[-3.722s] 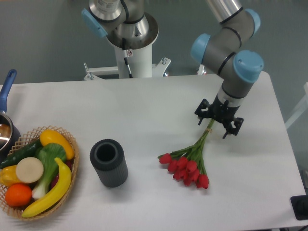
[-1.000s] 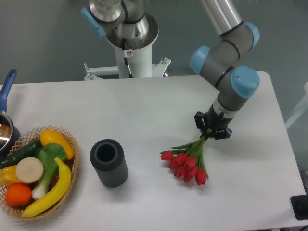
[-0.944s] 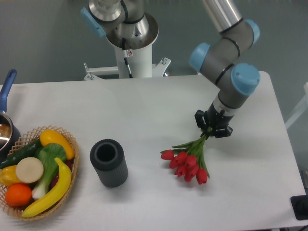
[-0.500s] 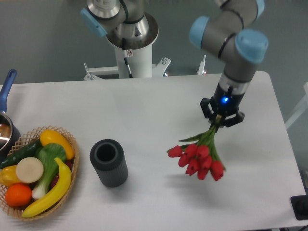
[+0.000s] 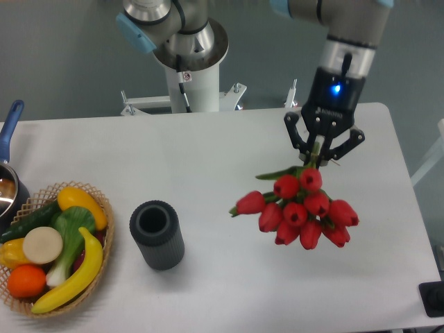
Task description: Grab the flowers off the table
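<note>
The flowers [image 5: 298,208] are held clear of the bench [image 5: 208,152] by the jaws of the gripper [image 5: 320,151], which are closed on the green stems at their upper end. The red tulip buds hang in a loose cluster directly below the jaws, with one bud reaching out to the left of the rest and a green leaf spreading leftward just beneath the grip. A soft shadow is cast on the white bench surface under and to the right of the bunch, which is seen lifted and not touching the top.

A blue light is lit on the black wrist body just above the jaws; a line of pale lettering is printed below that light, but it is too small to be read. A small red-and-white label is fixed on the white robot pedestal [image 5: 191,76] well to the upper left of the jaws, and its writing cannot be made out either.

A dark ribbed cylindrical vase [image 5: 157,235] is stood upright on the bench, well to the lower left of the jaws, its opening facing up. Farther left still, a wicker basket [image 5: 104,208] is filled with colourful fruit and vegetables, among them a banana [image 5: 76,274] and an orange [image 5: 28,280]. At the far left edge, a pot [image 5: 8,187] with a blue handle is partly in view
</note>
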`<state>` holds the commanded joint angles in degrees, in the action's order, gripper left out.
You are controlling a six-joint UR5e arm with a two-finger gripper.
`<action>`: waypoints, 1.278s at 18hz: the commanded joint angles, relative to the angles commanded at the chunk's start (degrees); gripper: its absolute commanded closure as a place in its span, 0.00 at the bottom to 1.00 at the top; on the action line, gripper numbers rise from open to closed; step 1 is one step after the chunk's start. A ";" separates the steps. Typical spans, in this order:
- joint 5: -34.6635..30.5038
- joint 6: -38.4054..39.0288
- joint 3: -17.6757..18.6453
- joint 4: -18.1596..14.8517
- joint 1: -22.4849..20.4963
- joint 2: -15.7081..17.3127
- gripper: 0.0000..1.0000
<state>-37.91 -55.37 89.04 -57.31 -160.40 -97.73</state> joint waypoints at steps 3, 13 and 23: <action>7.04 0.00 0.00 1.49 0.53 -0.35 0.79; 14.00 0.61 0.35 1.67 1.14 -1.41 0.79; 15.67 0.70 0.79 1.76 0.26 -1.23 0.79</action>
